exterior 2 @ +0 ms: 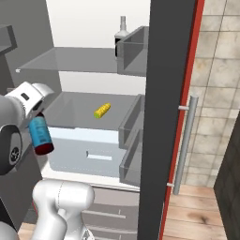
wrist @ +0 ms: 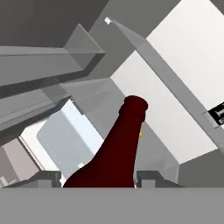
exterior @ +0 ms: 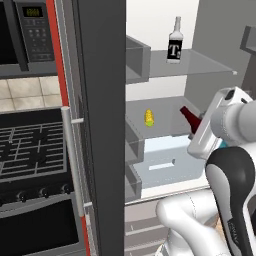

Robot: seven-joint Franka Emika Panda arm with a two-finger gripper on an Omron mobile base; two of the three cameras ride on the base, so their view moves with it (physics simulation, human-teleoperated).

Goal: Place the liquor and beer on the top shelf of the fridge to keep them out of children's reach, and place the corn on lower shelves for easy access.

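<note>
Two items are sitting shelved: liquor (exterior: 174,47) at 12 o'clock, corn (exterior: 149,118) below; fingers (wrist: 98,179) are gripping the beer (wrist: 114,155), awaiting the top shelf (exterior: 200,65).

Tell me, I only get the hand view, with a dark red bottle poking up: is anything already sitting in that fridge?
Observer: Yes. The liquor stands upright on the top shelf.
Operator: Anything lower down?
Observer: The corn lies on the shelf below, above the white drawer.
Operator: And my bottle?
Observer: That's the beer, held tilted in the fingers, with a blue label on its body.
</note>
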